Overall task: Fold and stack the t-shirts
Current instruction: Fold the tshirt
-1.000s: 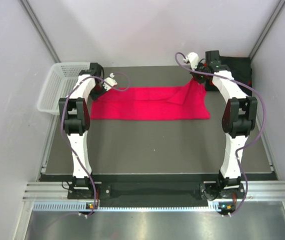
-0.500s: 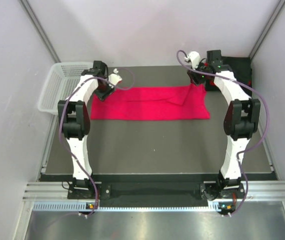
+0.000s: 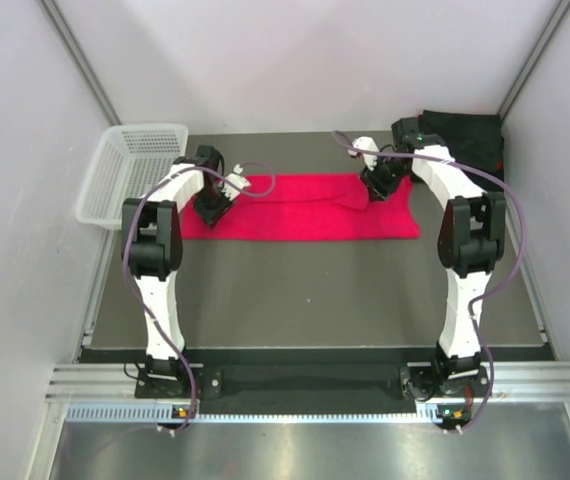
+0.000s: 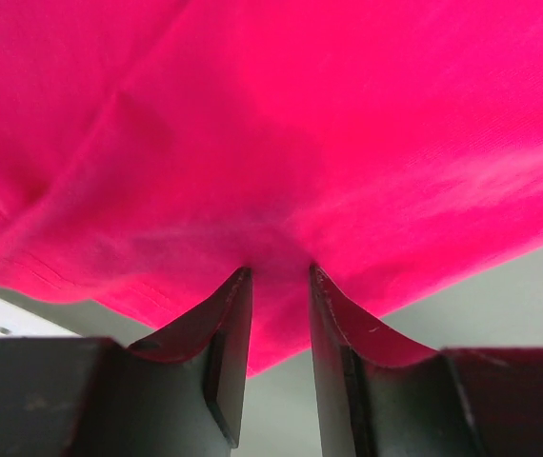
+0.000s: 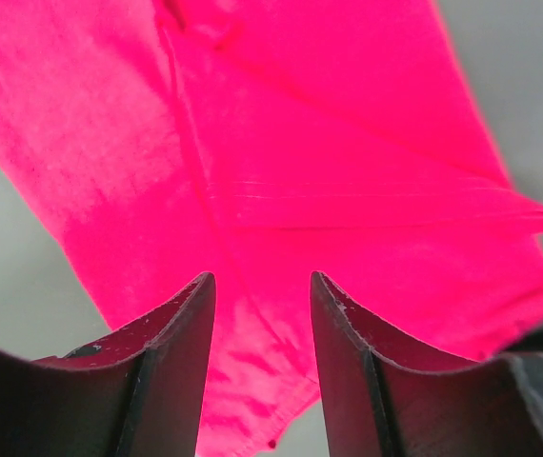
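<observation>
1. Both arms have swung inward from the far corners. Top view: left gripper [image 3: 211, 210] over the left end of the red t-shirt [image 3: 305, 212], right gripper [image 3: 375, 188] over its right part; black t-shirts [image 3: 465, 135] far right, basket [image 3: 130, 170] far left, dark grey table [image 3: 305, 300] between pale walls
2. Left wrist: jaws parted, tips at the cloth; best to catch both layers before closing
3. Right wrist: jaws apart above flat cloth, nothing held
</observation>
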